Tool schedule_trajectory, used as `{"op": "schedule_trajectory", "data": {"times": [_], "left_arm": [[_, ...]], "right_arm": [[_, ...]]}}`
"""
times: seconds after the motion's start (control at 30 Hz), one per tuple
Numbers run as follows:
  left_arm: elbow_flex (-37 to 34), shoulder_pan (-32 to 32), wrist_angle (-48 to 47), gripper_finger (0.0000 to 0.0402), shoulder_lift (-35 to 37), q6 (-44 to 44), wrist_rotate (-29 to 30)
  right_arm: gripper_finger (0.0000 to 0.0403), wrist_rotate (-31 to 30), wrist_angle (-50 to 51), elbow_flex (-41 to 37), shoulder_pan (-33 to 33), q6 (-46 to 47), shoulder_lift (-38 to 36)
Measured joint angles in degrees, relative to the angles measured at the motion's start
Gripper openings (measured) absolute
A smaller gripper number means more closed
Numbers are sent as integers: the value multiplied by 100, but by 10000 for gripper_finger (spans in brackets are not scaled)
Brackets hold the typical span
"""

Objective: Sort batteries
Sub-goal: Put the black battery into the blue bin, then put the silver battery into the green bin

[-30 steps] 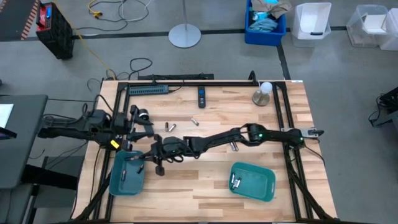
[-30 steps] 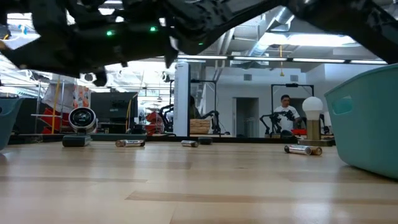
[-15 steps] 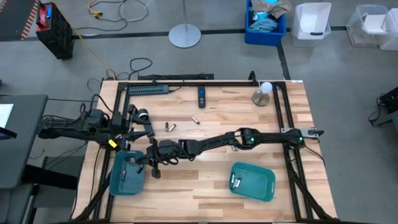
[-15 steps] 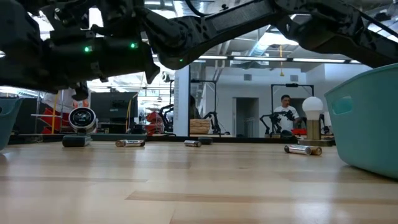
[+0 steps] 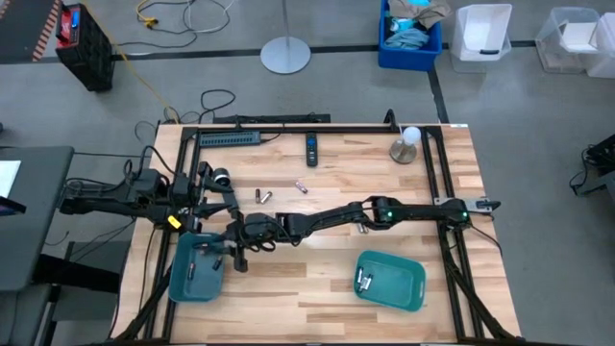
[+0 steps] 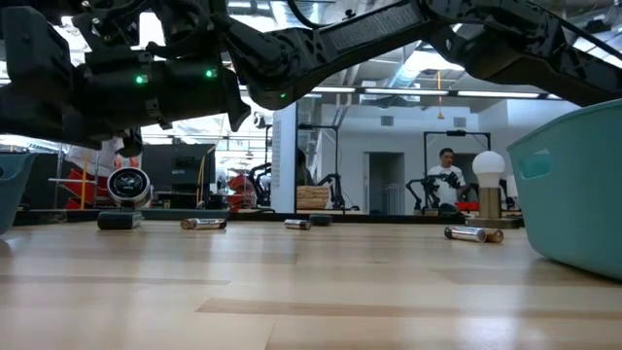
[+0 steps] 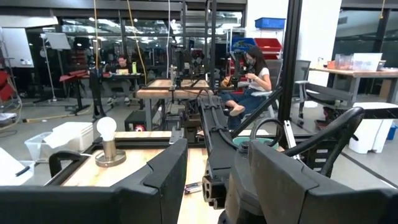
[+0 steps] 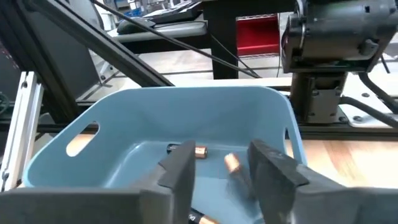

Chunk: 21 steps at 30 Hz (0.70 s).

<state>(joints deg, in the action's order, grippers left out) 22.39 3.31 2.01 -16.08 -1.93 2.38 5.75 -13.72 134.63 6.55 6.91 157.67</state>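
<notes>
My right gripper (image 5: 237, 256) reaches across the table and stands open (image 8: 224, 174) over the right rim of the left teal tray (image 5: 207, 284), with nothing between its fingers. In that tray (image 8: 155, 115) lie a copper-ended battery (image 8: 186, 150) and two more, one of them blurred. Loose batteries lie on the wood (image 5: 261, 195), (image 5: 301, 187), (image 5: 362, 227). The right teal tray (image 5: 399, 284) holds batteries (image 5: 363, 281). My left gripper (image 5: 227, 202) waits open and empty (image 7: 214, 180) just beyond the left tray's far edge.
A black remote (image 5: 311, 147), a power strip (image 5: 229, 139) and a bulb on a stand (image 5: 405, 144) sit along the far edge. A black frame (image 5: 437, 192) rims the table. Bare wood lies between the two trays (image 5: 298, 279). People sit in the room beyond (image 6: 447, 170).
My right gripper has gone toward the table's left edge and now stands over the left tray's right rim.
</notes>
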Motion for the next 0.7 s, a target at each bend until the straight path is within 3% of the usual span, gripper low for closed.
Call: {"op": "schedule_trajectory", "data": {"times": [0.17,0.43,0.57,0.7], "left_arm": [[0,0,-40,167,0,4,-1],[0,0,-141,167,2,29,-206],[0,0,-193,167,2,46,-214],[0,0,-304,167,0,87,-213]], "right_arm": [[190,-1,49,-2,4,-542,-93],[171,-162,1159,-153,-147,-1127,-827],[158,-293,1071,-867,-281,-1151,-1152],[149,-553,431,-2148,-408,-1012,-1776]]}}
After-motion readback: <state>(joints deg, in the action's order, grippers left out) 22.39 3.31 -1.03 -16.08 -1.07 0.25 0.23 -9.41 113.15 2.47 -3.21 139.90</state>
